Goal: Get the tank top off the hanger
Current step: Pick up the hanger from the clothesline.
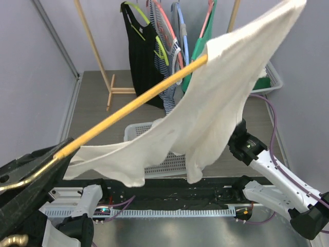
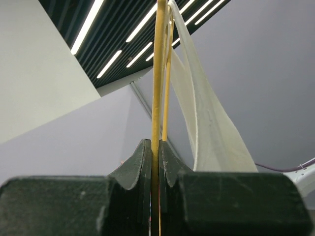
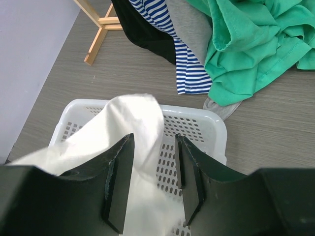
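The white tank top [image 1: 221,98] hangs over a yellow hanger [image 1: 133,105] that slants up from lower left to upper right in the top view. My left gripper [image 2: 154,142] is shut on the hanger's thin yellow bar [image 2: 158,73], and the cloth [image 2: 206,123] trails off to its right. My right gripper [image 3: 153,137] is open above a white basket [image 3: 216,124]. A hanging fold of the tank top [image 3: 133,123] passes between its jaws, close to the left finger. In the top view the cloth hides the right fingers.
A wooden rack [image 1: 95,46] at the back carries black [image 1: 141,56], striped and green [image 1: 200,36] garments on coloured hangers. The perforated white basket [image 1: 134,128] sits on the floor under the cloth. A second basket [image 1: 275,77] stands at the right. Green clothes [image 3: 251,44] hang beyond the basket.
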Robot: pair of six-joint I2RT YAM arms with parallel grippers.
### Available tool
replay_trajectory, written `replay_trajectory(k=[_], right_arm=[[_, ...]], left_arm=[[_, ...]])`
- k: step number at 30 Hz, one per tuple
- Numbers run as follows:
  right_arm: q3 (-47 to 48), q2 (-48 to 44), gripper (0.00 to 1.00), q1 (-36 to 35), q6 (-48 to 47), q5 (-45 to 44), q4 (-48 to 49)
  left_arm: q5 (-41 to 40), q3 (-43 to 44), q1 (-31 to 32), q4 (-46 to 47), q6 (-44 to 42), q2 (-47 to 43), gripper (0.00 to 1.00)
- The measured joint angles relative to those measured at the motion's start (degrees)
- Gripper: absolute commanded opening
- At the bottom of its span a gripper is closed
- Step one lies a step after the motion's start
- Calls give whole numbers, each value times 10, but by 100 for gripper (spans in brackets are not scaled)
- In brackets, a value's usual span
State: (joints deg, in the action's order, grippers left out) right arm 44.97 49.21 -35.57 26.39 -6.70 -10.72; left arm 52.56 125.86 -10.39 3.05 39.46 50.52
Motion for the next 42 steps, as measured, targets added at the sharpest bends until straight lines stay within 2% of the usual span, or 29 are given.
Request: replay_trajectory(k=[10,15,21,25,30,42], right_arm=[[-14,-20,47,0,3,2,-1],[-15,-24,47,0,3,2,-1],[-16,-23,47,0,4,2,-1],[-16,-23,47,0,4,2,-1],[-16,-21,47,0,5,2,-1],[-17,-10,46,0,5,2,-1]], left_arm=[[-2,-67,-10,17,-13,-10,0],[-19,-66,-19,14,-27,34,0],[-39,-22,-28,15,-26,111,0],[-50,-36,-29,13,-26,125,0],[-44,-86,-29,13,-36,101,0],[36,-242,-29,12,-55,-8,0]])
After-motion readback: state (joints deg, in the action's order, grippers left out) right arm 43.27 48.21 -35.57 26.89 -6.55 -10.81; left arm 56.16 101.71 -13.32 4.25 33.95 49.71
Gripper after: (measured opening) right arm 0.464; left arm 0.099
